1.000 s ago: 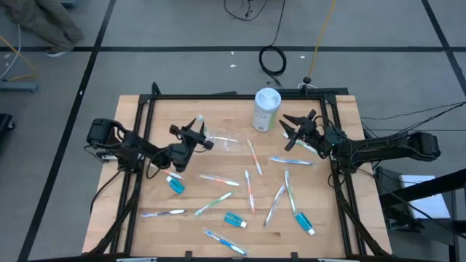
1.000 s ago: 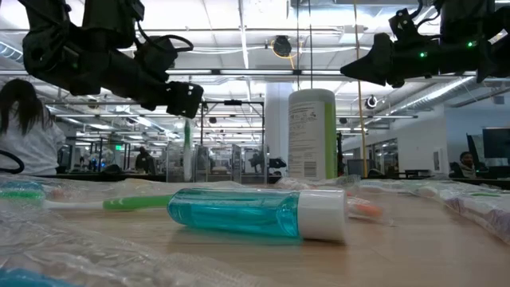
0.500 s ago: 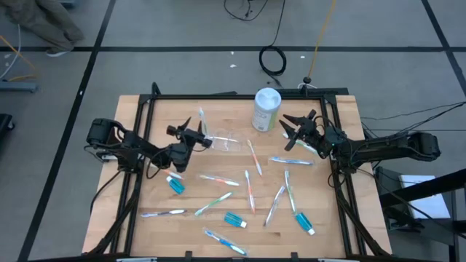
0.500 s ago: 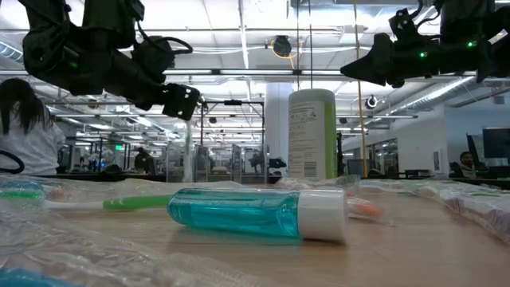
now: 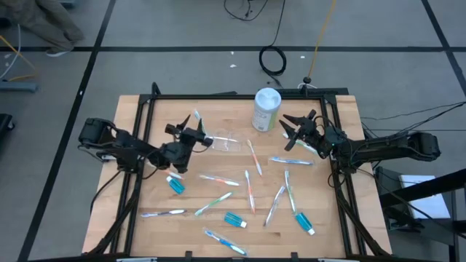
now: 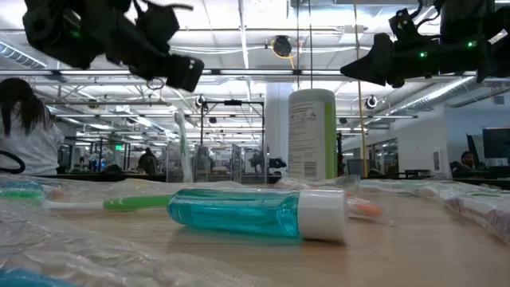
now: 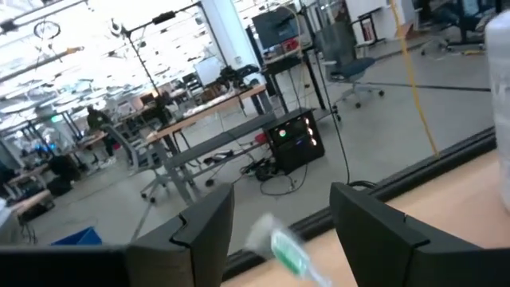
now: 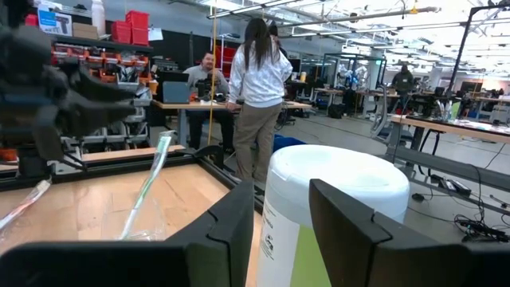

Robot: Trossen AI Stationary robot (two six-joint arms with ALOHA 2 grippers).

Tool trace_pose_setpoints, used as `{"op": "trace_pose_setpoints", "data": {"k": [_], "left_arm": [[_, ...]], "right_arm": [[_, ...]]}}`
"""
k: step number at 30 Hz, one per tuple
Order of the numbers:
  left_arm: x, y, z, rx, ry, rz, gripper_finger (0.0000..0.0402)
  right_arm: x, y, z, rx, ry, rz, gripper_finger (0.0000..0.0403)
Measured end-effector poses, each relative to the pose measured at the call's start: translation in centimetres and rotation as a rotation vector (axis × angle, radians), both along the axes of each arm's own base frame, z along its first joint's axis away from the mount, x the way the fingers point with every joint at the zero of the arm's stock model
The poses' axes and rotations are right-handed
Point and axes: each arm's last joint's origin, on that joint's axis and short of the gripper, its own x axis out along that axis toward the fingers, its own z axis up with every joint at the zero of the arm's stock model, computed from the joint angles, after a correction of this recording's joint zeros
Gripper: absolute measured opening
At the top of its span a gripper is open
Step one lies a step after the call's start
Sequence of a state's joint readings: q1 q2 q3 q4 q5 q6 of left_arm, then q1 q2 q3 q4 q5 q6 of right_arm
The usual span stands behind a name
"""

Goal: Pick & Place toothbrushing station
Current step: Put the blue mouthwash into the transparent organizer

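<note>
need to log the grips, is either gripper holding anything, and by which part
Nothing is held. The left gripper stands open over a leaning toothbrush; the right gripper is open and empty.

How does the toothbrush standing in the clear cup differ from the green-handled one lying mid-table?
The toothbrush in the clear cup leans upright out of the clear cup, near the left gripper. The green-handled toothbrush lies flat on the table, far from both grippers. Both are thin, pale brushes.
</note>
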State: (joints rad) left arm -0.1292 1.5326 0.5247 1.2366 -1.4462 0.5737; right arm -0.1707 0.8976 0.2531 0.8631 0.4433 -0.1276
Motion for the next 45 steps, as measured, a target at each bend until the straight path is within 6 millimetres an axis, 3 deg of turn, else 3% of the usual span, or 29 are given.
{"op": "trace_pose_setpoints", "data": {"k": [6,10,20,28,34,39,45], "left_arm": [[0.4,-1.5,4.4,-0.002,0.117,0.067,0.0216],[0.6,-2.3,6.3,0.0,0.122,0.042,0.0216],[1.1,-2.0,6.0,0.02,0.115,0.007,0.0216],[3.0,0.1,4.8,0.076,0.018,-0.426,0.0216],[4.6,1.4,4.0,-0.133,0.009,-0.773,0.0216],[5.4,1.2,5.7,-0.291,0.106,-0.9,0.0216],[4.1,-0.1,9.1,-0.391,0.183,-0.953,0.0216]], "right_arm": [[0.0,0.0,0.0,0.0,0.0,0.0,0.0114],[0.0,0.0,0.0,0.0,0.0,0.0,0.0114],[0.0,0.0,0.0,0.0,0.0,0.0,0.0114],[0.0,0.0,0.0,0.0,0.0,0.0,0.0114],[0.0,0.0,0.0,0.0,0.0,0.0,0.0114],[0.0,0.0,0.0,-0.001,0.001,0.0,0.0114],[0.0,0.0,0.0,-0.012,0.011,-0.001,0.0114]]}}
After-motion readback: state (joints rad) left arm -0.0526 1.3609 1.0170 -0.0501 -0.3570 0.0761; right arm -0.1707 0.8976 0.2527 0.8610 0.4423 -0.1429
